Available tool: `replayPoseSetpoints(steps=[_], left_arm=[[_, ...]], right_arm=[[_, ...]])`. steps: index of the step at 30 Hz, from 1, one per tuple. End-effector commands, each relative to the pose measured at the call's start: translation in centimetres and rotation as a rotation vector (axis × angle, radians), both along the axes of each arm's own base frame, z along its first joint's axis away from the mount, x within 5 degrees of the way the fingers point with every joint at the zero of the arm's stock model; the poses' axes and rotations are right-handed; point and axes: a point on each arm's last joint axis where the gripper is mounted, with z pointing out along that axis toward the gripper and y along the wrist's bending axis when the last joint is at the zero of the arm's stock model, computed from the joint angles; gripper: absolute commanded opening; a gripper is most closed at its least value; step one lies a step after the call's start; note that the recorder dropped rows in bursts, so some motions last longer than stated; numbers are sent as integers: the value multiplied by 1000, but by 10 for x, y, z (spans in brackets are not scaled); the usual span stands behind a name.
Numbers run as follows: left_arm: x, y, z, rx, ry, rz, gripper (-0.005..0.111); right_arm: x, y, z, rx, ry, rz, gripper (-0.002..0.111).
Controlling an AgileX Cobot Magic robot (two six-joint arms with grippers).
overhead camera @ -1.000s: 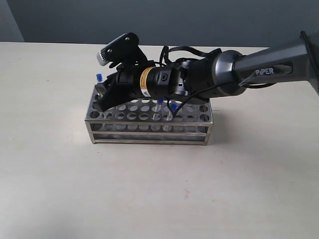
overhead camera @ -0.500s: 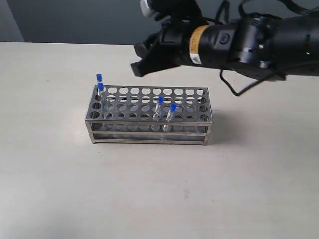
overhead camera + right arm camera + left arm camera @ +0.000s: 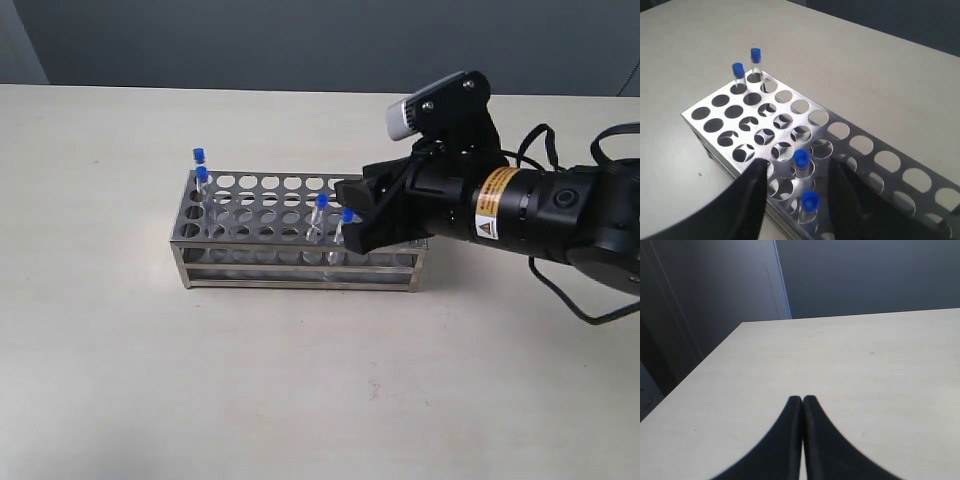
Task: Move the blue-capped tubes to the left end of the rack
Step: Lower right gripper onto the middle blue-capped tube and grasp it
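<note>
The silver rack (image 3: 290, 268) stands mid-table. Two blue-capped tubes (image 3: 198, 156) (image 3: 202, 175) stand in holes at its left end. Two more (image 3: 322, 201) (image 3: 347, 215) stand near the middle, in the front rows. My right gripper (image 3: 355, 215) hangs open just to the right of those two, low over the rack. In the right wrist view its fingers straddle the nearer pair (image 3: 800, 158) (image 3: 810, 200) without touching; the right gripper (image 3: 796, 161) holds nothing, and the far pair (image 3: 756, 54) (image 3: 738, 69) shows beyond. My left gripper (image 3: 802, 399) is shut and empty over bare table.
The rack's top plate (image 3: 687, 114) has many unfilled holes around the tubes. Bare beige tabletop (image 3: 300, 380) surrounds the rack. A dark wall (image 3: 300, 40) runs behind the table's far edge.
The right gripper left the rack's left end, rose away, then swung right and came down over the two middle tubes. The left gripper stayed shut and did not move.
</note>
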Motion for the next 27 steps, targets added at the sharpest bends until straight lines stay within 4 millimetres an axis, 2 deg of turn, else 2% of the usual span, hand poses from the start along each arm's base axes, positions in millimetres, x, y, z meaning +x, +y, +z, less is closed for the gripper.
replayPoseSetpoints(steps=[1,5,12,21,25,27], left_arm=[[0,0,2,3,-13,-3,1],[0,0,2,3,-13,-3,1],[0,0,2,3,-13,-3,1],[0,0,2,3,-13,-3,1],[0,0,2,3,-13,-3,1],[0,0,2,3,-13,-3,1]], right_arm=[[2,0,-13,-32,7,11,43],[5,4,-24,-42,5,35,50],[15,4,-42,-73,-21,-29,50],[18,7,-65,-82,16,-23,50],[19,8,-70,-79,28,-29,44],[20,8,-70,-64,32,-48,37]])
